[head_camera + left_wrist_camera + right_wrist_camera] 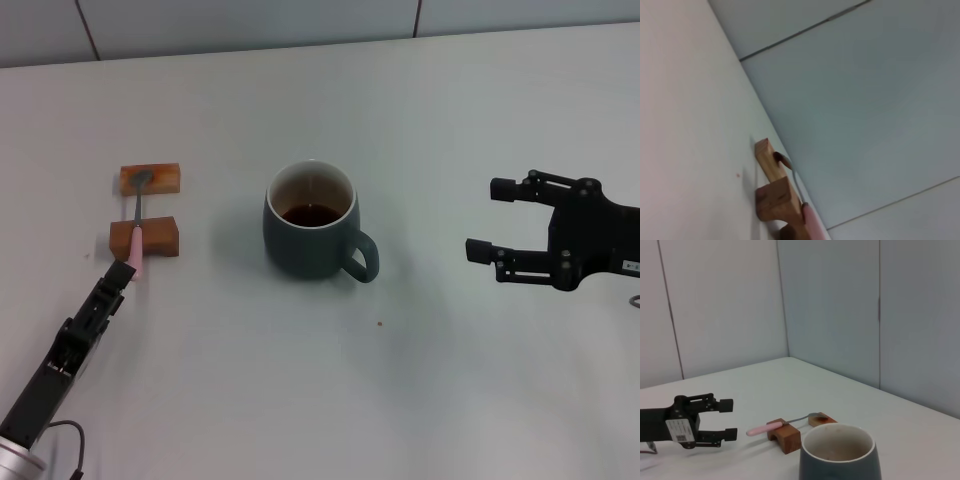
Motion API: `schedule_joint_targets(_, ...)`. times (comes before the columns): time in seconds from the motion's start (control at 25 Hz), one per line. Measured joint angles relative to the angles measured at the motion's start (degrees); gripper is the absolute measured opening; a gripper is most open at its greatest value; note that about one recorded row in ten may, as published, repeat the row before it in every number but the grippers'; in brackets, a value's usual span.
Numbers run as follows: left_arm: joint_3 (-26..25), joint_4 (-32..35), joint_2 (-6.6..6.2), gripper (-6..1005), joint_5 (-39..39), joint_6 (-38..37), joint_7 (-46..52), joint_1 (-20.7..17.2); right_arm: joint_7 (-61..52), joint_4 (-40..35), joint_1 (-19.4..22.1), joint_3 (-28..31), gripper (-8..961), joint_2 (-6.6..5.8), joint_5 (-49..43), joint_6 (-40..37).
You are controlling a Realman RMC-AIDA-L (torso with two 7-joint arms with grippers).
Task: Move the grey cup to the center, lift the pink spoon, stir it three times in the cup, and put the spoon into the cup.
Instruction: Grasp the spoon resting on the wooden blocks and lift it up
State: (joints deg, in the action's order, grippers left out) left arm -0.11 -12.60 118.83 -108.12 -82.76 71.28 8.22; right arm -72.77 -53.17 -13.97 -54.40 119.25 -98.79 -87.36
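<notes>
The grey cup (310, 235) stands upright mid-table with dark liquid inside and its handle towards my right arm; its rim fills the near part of the right wrist view (838, 450). The pink spoon (135, 232) lies across two small wooden blocks (146, 238) at the left, bowl on the far block. It also shows in the left wrist view (809, 222) and the right wrist view (762, 429). My left gripper (122, 276) is open just short of the pink handle's end, not holding it (729, 417). My right gripper (482, 219) is open and empty, to the right of the cup.
The far wooden block (151, 180) carries the spoon's bowl. The table top (420, 380) is plain white, with a wall (300, 20) along its far edge. A small dark speck (379, 323) lies in front of the cup.
</notes>
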Motion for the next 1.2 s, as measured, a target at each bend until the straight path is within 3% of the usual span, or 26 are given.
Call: schedule_joint_targets(1.2, -0.2, -0.1, 0.00, 810, -0.1, 4.1, 4.6, 3.0, 0.0, 0.3, 0.2, 0.0, 819, 0.01, 0.0, 0.2)
